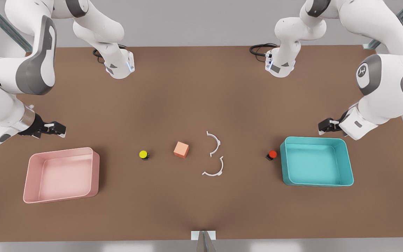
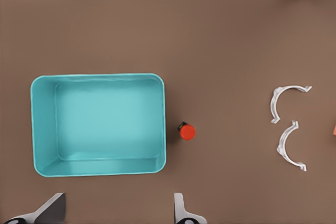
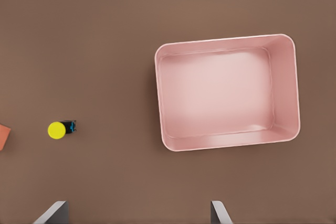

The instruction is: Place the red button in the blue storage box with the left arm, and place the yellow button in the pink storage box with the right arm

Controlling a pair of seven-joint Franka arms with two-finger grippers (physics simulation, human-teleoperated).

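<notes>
Red button [image 1: 272,154] beside blue storage box [image 1: 349,164].

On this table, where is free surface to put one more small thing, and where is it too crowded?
Free patches: the wide strip between the arm bases and the row of objects, and the front strip between the pink storage box and the blue storage box. Crowded: the middle, where the yellow button, orange cube, two white clips and the red button lie.

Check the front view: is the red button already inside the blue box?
No, the red button stands on the table just outside the blue box, on its side nearer the cube.
</notes>
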